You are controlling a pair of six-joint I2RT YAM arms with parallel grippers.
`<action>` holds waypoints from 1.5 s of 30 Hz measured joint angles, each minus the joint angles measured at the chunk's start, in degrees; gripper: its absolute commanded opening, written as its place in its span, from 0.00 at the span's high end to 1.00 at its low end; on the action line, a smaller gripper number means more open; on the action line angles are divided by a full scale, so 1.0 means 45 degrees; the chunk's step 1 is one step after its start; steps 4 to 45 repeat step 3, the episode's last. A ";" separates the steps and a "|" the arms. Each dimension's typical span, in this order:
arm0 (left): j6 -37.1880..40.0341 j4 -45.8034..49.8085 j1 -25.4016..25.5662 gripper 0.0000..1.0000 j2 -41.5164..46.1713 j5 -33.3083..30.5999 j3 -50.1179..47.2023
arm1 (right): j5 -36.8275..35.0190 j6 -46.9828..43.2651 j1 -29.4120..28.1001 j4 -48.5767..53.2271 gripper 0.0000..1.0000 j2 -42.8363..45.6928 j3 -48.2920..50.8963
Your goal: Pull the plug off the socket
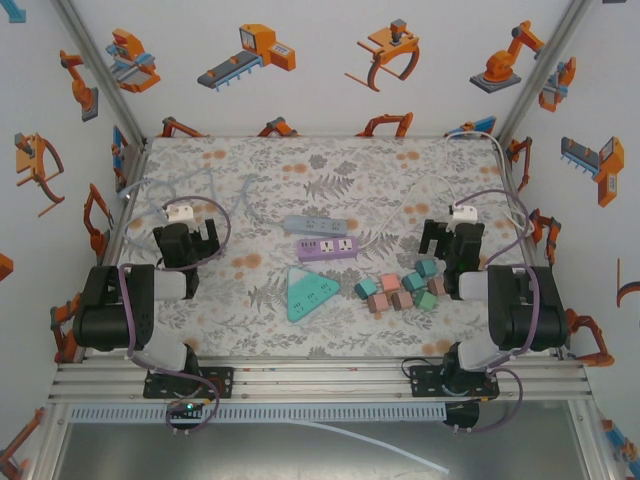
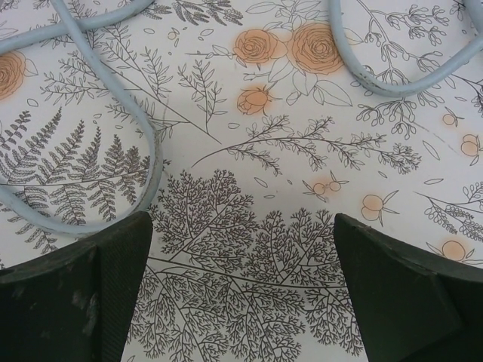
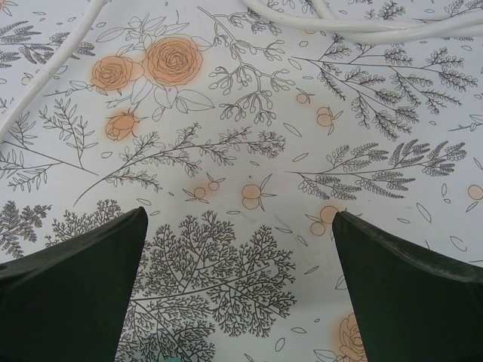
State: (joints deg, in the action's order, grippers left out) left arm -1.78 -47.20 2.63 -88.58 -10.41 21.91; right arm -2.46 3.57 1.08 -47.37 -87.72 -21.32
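Observation:
A purple power strip (image 1: 327,247) lies mid-table with a grey strip (image 1: 307,223) just behind it and a teal triangular socket (image 1: 307,292) in front. A white cable (image 3: 362,29) runs from the purple strip across the cloth towards my right gripper (image 1: 452,232) (image 3: 240,215), which is open over bare cloth. A grey cable (image 2: 147,177) lies just beyond my left gripper (image 1: 188,235) (image 2: 241,222), also open with nothing between its fingers.
Several small pink, teal and brown blocks (image 1: 400,285) are clustered left of the right arm. Grey cable loops (image 1: 190,185) cover the far left of the floral cloth. Enclosure walls and metal posts (image 1: 120,160) bound the table.

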 measured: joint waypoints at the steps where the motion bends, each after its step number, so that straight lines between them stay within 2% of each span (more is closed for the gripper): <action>1: 0.0000 0.0005 0.0000 0.03 0.0000 0.0000 0.0000 | 0.0000 0.0000 0.0000 0.0000 0.00 0.0000 -0.0005; 45: 0.0000 0.0000 0.0000 0.03 0.0000 0.0000 0.0000 | -0.0015 -0.0005 0.0000 0.0000 0.01 0.0000 -0.0005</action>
